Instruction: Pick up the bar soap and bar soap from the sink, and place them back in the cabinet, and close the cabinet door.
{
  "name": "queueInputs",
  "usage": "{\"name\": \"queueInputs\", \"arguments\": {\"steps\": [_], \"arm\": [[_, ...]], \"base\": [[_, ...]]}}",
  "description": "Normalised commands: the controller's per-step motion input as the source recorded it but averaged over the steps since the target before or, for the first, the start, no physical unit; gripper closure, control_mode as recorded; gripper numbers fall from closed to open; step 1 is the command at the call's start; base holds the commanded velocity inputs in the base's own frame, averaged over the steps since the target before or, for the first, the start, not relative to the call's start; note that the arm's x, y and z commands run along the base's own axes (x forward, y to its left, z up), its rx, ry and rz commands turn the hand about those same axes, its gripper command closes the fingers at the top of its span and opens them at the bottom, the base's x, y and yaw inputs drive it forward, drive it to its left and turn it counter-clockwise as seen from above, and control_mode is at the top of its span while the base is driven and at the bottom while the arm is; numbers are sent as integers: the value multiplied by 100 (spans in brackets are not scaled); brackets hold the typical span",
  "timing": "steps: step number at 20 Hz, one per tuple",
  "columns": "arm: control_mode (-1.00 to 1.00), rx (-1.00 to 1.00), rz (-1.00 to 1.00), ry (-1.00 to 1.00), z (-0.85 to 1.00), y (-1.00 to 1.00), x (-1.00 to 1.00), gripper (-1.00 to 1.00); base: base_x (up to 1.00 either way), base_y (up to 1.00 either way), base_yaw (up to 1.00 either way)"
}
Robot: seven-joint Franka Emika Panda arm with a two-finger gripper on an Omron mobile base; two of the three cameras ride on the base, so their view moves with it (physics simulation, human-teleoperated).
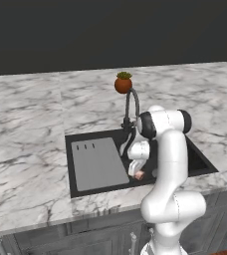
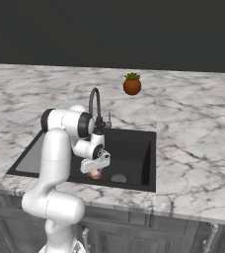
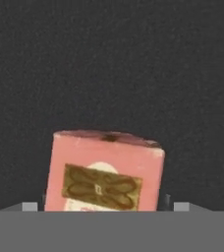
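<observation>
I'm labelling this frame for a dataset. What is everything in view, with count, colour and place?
bar soap: one seen, pinkish-red with a pale patch and brown label, down in the sink right at the tool
sink: one, black, recessed in the counter
drainboard panel: one, light grey, over the sink's left part
faucet: one, dark and curved, at the sink's back edge
potted plant: one, round orange pot with green top, on the counter behind the faucet
counter: one, white-grey marble, around the sink
base cabinets: grey, under the counter
arm: one, white with dark joints, bent over the sink
tool: one, low in the sink at the soap; open or shut unclear
</observation>
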Motion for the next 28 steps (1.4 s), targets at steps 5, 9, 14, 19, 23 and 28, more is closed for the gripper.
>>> {"name": "queueInputs", "arguments": {"steps": [5, 9, 14, 19, 23, 28], "arm": [[-100, 1, 0, -3, -2, -38, 15, -100], [-100, 0, 0, 0, -1, -22, 0, -100], [-100, 0, 0, 0, -17, -1, 0, -100], [-100, 0, 0, 0, -24, 0, 0, -100], [-100, 0, 0, -1, -16, 0, 0, -100], [-100, 0, 0, 0, 0, 0, 0, -100]], "base": [[0, 0, 0], [0, 0, 0], [0, 0, 0], [0, 0, 0], [0, 0, 0], [0, 0, 0]]}}
